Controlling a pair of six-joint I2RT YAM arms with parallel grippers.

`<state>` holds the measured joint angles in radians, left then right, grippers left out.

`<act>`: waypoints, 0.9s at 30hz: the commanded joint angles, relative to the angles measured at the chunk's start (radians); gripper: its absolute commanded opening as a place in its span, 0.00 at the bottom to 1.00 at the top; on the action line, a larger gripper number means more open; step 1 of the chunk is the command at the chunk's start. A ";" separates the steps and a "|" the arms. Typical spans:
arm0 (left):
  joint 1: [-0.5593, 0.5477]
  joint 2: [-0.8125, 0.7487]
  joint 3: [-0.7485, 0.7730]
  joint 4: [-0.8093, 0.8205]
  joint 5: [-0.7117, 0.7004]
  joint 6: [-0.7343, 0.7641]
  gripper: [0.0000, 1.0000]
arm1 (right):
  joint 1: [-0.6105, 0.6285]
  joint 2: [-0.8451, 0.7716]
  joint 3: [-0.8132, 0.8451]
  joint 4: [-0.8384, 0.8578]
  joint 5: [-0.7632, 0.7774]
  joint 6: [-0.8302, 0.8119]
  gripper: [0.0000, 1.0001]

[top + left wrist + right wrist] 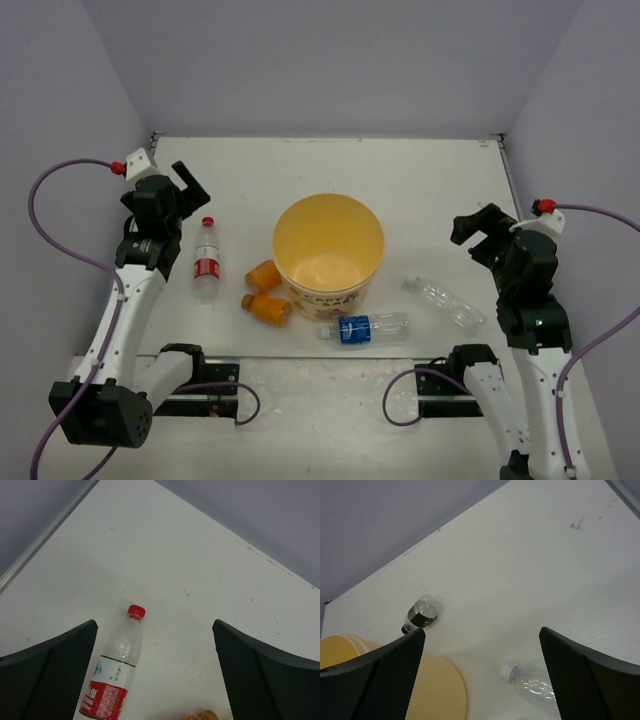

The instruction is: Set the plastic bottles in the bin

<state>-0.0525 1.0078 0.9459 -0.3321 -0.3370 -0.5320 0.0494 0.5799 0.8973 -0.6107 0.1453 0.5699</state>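
The yellow-orange bin (290, 215) stands mid-table. The red-capped bottle (206, 262) lies to its left, two orange bottles (264, 275) (268, 308) at its front left, the blue-labelled bottle (365, 328) in front, and the clear unlabelled bottle (445, 302) to the right. My left gripper (190, 185) is open and empty above the red-capped bottle (114, 672). My right gripper (475, 232) is open and empty above the clear bottle (530, 685), with the bin's rim (440, 690) at its lower left. A dark-banded bottle (420, 614) lies past that rim.
Grey walls close the table in at the back and on both sides. An orange bottle's cap (202, 716) shows at the bottom of the left wrist view. Black mounting rails (200, 385) and purple cables lie at the near edge.
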 commanded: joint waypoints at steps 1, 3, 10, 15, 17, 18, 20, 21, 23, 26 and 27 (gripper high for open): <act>0.008 0.019 -0.023 0.032 0.004 -0.010 1.00 | -0.004 0.006 -0.042 0.052 -0.052 -0.123 0.99; 0.008 0.031 -0.026 0.056 0.018 -0.002 1.00 | -0.004 0.042 -0.045 0.068 -0.138 -0.252 0.99; 0.008 0.081 -0.008 0.082 0.030 0.049 1.00 | -0.005 0.191 -0.042 0.090 -0.366 -0.636 0.99; 0.006 0.065 -0.022 0.093 0.010 0.056 1.00 | 0.006 0.347 0.031 -0.093 -0.345 -0.700 0.99; 0.006 0.058 -0.029 0.096 -0.004 0.058 1.00 | 0.019 0.386 0.031 -0.120 -0.365 -0.722 0.99; 0.006 0.057 -0.031 0.094 -0.016 0.057 1.00 | 0.028 0.403 0.031 -0.130 -0.351 -0.723 0.99; 0.006 0.058 -0.034 0.088 -0.046 0.055 1.00 | 0.066 0.454 0.023 -0.147 -0.306 -0.726 0.99; 0.006 0.060 -0.037 0.090 -0.060 0.054 1.00 | 0.078 0.470 0.024 -0.152 -0.302 -0.726 0.99; 0.006 0.068 -0.045 0.095 -0.077 0.052 1.00 | 0.106 0.501 0.033 -0.163 -0.285 -0.728 0.99; 0.006 0.089 -0.039 0.098 -0.079 0.052 1.00 | 0.146 0.550 0.051 -0.200 -0.237 -0.735 0.99; 0.006 0.101 -0.034 0.097 -0.075 0.053 1.00 | 0.154 0.576 0.063 -0.225 -0.211 -0.736 0.99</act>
<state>-0.0525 1.0892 0.9115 -0.2826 -0.3763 -0.4946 0.1690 1.1069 0.8962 -0.7586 -0.1413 -0.1276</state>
